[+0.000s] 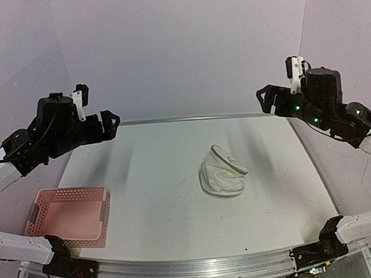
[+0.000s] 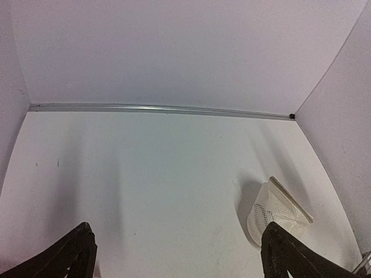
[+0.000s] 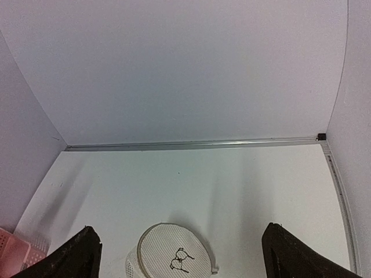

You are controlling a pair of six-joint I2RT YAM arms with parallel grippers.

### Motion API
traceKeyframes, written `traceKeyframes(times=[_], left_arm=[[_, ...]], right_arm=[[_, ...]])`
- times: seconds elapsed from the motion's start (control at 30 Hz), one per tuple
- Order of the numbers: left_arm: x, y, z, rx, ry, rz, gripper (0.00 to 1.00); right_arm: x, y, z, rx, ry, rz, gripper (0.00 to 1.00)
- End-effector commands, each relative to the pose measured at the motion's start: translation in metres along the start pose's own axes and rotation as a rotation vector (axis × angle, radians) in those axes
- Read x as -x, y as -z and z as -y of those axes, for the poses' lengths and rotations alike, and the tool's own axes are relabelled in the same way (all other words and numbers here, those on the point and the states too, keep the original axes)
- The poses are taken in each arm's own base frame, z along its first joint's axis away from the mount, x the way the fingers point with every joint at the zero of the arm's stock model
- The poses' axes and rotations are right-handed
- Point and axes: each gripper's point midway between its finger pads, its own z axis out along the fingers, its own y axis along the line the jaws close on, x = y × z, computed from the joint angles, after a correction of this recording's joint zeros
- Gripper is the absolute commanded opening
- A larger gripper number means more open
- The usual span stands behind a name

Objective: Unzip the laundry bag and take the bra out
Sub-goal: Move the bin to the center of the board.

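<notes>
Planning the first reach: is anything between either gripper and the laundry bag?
Nothing visible. The laundry bag lies right of centre; the left gripper and right gripper hang open at either side. The pink basket sits aside, near left.

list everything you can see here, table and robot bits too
laundry bag: one, white mesh, right of the table's centre, round face with a black bra drawing uppermost
bra: none in view outside the bag
basket: one, pink slotted, near-left corner of the table
table: one, white, fills the floor of the scene
metal strip: one, silver, along the table's far edge
walls: pale, behind and at both sides
left gripper: one, black, open, raised by the far-left corner, holding nothing
right gripper: one, black, open, raised by the far-right corner, holding nothing
</notes>
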Motion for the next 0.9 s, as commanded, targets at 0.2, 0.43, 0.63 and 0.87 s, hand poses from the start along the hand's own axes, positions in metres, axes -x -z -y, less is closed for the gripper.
traceKeyframes(times=[0.2,0.43,0.63,0.87], left_arm=[[-0.038,0.011,-0.049,0.176,0.167,-0.013,1.0],[-0.072,0.002,-0.094,0.317,0.291,-0.087,1.0],[-0.09,0.013,-0.133,0.431,0.416,-0.089,1.0],[-0.118,0.019,-0.169,0.599,0.496,-0.134,1.0]], right_arm=[[-0.016,-0.006,0.003,-0.022,0.017,-0.051,0.98],[-0.04,-0.017,0.003,-0.017,0.035,-0.113,0.98],[-0.058,-0.03,0.002,-0.024,0.054,-0.167,0.98],[-0.072,-0.038,0.001,-0.026,0.059,-0.204,0.98]])
